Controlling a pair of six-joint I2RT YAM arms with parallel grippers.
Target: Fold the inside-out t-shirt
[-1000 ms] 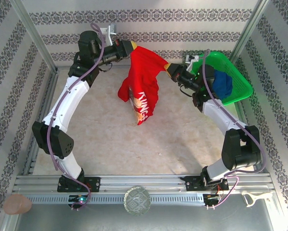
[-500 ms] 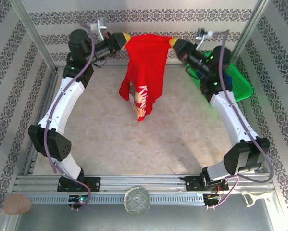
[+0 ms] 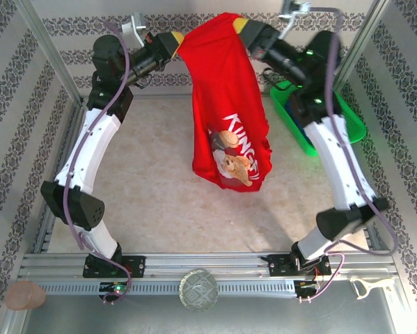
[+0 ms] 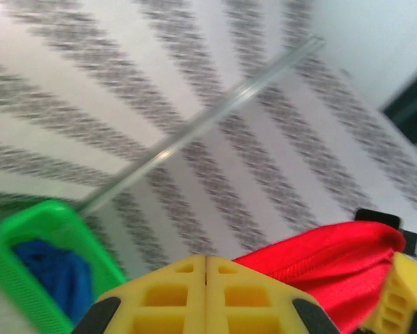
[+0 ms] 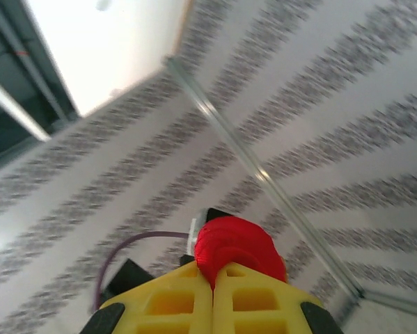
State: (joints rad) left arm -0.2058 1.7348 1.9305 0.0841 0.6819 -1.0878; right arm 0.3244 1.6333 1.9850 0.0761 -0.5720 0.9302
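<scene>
The inside-out t-shirt [image 3: 229, 118] is bright red and hangs in the air between both arms, its lower end with a printed picture dangling over the table's middle. My left gripper [image 3: 175, 40] is raised at the back left, shut on the shirt's top left edge. Raised at the back right, my right gripper [image 3: 241, 28] is shut on the top right edge. In the left wrist view the yellow fingers [image 4: 250, 296] are pressed together with red cloth [image 4: 326, 264] running off to the right. In the right wrist view a bunch of red cloth [image 5: 232, 250] bulges out of the shut gripper [image 5: 213, 268].
A green basket [image 3: 351, 120] stands at the back right, partly behind the right arm; it holds a dark blue garment [image 4: 51, 268]. Striped walls and metal posts [image 3: 51, 52] enclose the table. A round object [image 3: 198, 290] lies at the front rail.
Both grippers have risen and moved towards the back wall. The shirt has been lifted with them, has opened out and now hangs longer, its print facing the camera.
</scene>
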